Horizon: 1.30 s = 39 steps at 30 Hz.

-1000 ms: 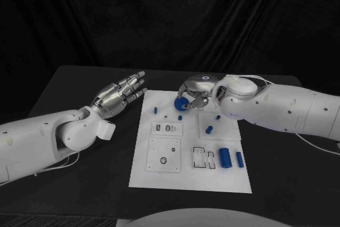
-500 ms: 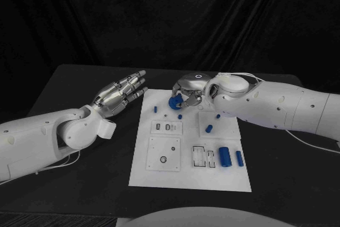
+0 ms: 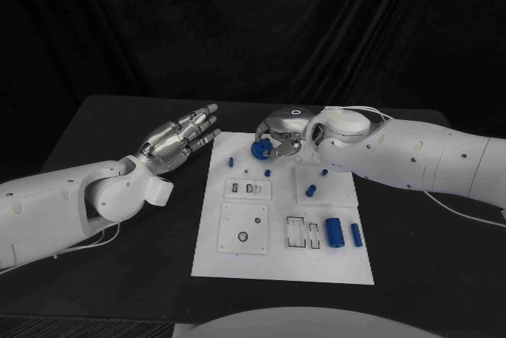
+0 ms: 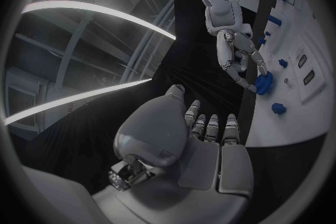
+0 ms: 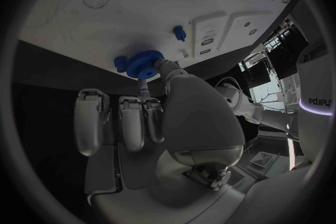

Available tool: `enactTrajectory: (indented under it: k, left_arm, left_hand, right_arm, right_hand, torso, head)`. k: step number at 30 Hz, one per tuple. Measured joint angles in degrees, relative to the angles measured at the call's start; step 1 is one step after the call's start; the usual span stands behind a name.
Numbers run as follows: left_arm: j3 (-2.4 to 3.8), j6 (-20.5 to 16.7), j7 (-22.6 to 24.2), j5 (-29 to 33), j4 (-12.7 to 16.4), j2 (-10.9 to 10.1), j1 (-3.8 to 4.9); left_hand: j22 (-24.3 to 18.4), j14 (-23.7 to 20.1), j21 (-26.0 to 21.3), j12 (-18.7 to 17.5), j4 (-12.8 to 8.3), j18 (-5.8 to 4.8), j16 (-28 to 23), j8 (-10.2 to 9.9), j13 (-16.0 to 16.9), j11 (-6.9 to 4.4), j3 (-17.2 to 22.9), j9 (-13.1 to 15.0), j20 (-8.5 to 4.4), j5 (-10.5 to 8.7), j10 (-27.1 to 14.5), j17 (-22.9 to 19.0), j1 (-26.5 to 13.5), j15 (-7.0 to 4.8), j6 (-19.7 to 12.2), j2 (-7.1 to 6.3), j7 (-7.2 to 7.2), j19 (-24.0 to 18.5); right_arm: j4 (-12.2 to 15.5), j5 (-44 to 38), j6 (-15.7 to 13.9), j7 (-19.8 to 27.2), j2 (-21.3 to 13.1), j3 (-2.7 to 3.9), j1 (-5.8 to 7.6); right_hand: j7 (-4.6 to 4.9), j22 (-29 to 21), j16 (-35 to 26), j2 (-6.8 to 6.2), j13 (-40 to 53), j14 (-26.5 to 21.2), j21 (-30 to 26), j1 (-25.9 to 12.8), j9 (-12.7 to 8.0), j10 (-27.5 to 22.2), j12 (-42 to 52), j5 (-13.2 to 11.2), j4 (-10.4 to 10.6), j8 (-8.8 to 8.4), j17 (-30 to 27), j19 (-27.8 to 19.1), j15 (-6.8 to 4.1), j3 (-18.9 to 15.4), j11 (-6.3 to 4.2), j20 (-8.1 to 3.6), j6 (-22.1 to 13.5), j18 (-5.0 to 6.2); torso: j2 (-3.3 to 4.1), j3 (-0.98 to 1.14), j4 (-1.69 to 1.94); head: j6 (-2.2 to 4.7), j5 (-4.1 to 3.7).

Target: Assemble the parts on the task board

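My right hand [image 3: 283, 135] hovers over the far left part of the white task board [image 3: 283, 261] and pinches a blue gear [image 3: 258, 148] between thumb and a finger. The right wrist view shows the gear [image 5: 145, 63] just above the board [image 5: 161, 0], close to a small blue peg [image 5: 180, 32]. My left hand [image 3: 181, 138] is open with its fingers stretched out, off the board's far left corner, holding nothing. From the left wrist, my left hand [image 4: 203, 137] points toward the right hand [image 4: 237, 56] and the gear [image 4: 264, 83].
Small blue pegs [image 3: 230, 163] [image 3: 267, 173] stand near the gear. Further blue parts sit at the board's right side: a short piece [image 3: 312, 192], a thick cylinder [image 3: 334, 233] and a thin one [image 3: 357, 236]. White inset plates [image 3: 243, 228] with slots lie mid-board.
My right hand has carried the gear a little left and farther back, toward the board's far left corner. The left hand has stayed put.
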Motion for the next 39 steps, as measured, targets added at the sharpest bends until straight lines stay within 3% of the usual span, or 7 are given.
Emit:
enactTrajectory:
  k: [7,11,12,17,21,30,39]
  left_arm:
    - [0.0,0.1,-0.1,0.0,0.0,0.0,0.0]
    - [0.0,0.1,-0.1,0.0,0.0,0.0,0.0]
    - [0.0,0.1,-0.1,0.0,0.0,0.0,0.0]
    - [0.0,0.1,-0.1,0.0,0.0,0.0,0.0]
    - [0.0,0.2,-0.1,0.0,-0.1,0.0,0.0]
    - [0.0,0.2,-0.2,0.0,-0.2,0.0,0.0]
    - [0.0,0.3,-0.3,0.0,-0.3,0.0,0.0]
  left_hand:
    - [0.0,0.0,0.0,0.0,0.0,-0.01,0.0,0.0,0.0,0.0,0.0,0.0,0.21,0.0,0.0,0.0,0.0,0.0,0.0,0.0,0.0,0.2]
    - [0.0,0.0,0.0,0.0,0.0,-0.01,0.0,0.0,0.0,0.0,0.0,0.0,0.21,0.0,0.0,0.0,0.0,0.0,0.0,0.0,0.0,0.2]
    - [0.0,0.0,0.0,0.0,0.0,-0.01,0.0,0.0,0.0,0.0,0.0,0.0,0.21,0.0,0.0,0.0,0.0,0.0,0.0,0.0,0.0,0.2]
    - [0.0,0.0,0.0,0.0,0.0,0.0,0.0,0.0,0.0,0.0,0.0,0.0,0.21,0.0,0.0,0.0,0.0,0.0,0.0,0.0,0.0,0.2]
    - [0.0,0.0,0.0,0.0,0.0,0.0,0.0,0.0,0.0,0.0,0.0,0.0,0.21,0.0,0.0,0.0,0.0,0.0,0.0,0.0,0.0,0.2]
    - [0.0,0.0,0.0,0.0,0.0,-0.01,0.0,0.0,0.0,0.0,0.0,0.0,0.21,0.0,0.0,0.0,0.0,0.0,0.0,0.0,0.0,0.2]
    - [0.0,0.0,0.0,0.0,-0.2,-0.01,0.0,0.0,0.0,0.0,0.2,0.0,0.2,0.0,0.0,0.0,0.0,0.0,-0.2,0.0,0.21,0.2]
  right_arm:
    - [0.1,0.0,0.3,0.0,-0.2,0.03,0.03]
    - [0.3,0.0,0.5,0.0,-0.4,0.02,0.03]
    - [0.3,0.0,0.5,0.0,-0.4,0.0,0.03]
    - [0.7,0.0,0.8,-0.1,-0.6,-0.02,0.02]
    - [1.3,0.0,0.9,-0.1,-0.8,-0.04,0.01]
    - [1.9,0.0,1.3,-0.1,-1.0,-0.06,-0.01]
    - [1.8,0.0,1.4,-0.2,-1.2,-0.06,-0.01]
  right_hand:
    - [0.0,0.0,0.0,-0.13,0.0,0.0,-0.3,-0.1,-0.4,0.0,0.0,0.9,-0.3,-0.49,0.0,0.0,0.0,0.8,0.0,0.0,0.0,0.0]
    - [-0.02,0.0,0.0,-0.37,0.0,0.0,-0.7,-0.4,-1.2,0.0,0.0,0.2,-0.6,-1.85,0.0,0.0,0.0,1.0,0.0,0.0,-0.6,0.0]
    - [-0.07,0.0,0.0,-0.36,0.0,0.0,-0.7,-0.4,-1.4,0.0,0.0,-0.3,-0.6,-2.19,0.0,0.0,0.0,1.0,0.0,0.0,-0.8,0.0]
    - [-0.61,0.0,0.0,-0.13,0.0,0.0,-1.3,-1.0,-3.2,0.0,0.0,-7.5,-0.8,-4.37,0.0,0.0,0.0,0.8,0.0,0.0,-2.9,0.0]
    - [-0.61,0.0,0.0,-0.12,0.0,0.0,-1.3,-1.0,-3.5,0.0,0.0,-9.3,-0.9,-4.37,0.0,0.0,0.0,0.7,0.0,0.0,-2.9,0.0]
    - [-1.02,0.0,0.0,-0.13,0.0,0.0,-1.6,-1.0,-3.9,0.0,0.0,-9.8,-0.9,-4.82,0.0,0.0,0.0,0.4,0.0,0.0,-3.3,0.0]
    - [-1.26,0.0,0.0,-0.13,0.0,-0.2,-2.7,-1.0,-5.4,0.2,0.0,-9.8,-1.3,-6.49,0.0,-0.4,-0.16,-0.1,-0.23,-0.42,-5.7,0.0]
  torso:
    - [-0.01,0.0,-0.04]
    - [-0.03,0.01,-0.11]
    - [-0.03,0.01,-0.12]
    - [-0.05,0.03,-0.14]
    - [-0.05,0.04,-0.13]
    - [-0.07,0.03,-0.07]
    - [-0.07,0.01,-0.03]
  head:
    - [0.12,-0.05]
    - [0.12,-0.02]
    - [0.12,-0.01]
    - [0.12,-0.01]
    - [0.24,-0.01]
    - [0.29,-0.04]
    - [0.2,0.05]
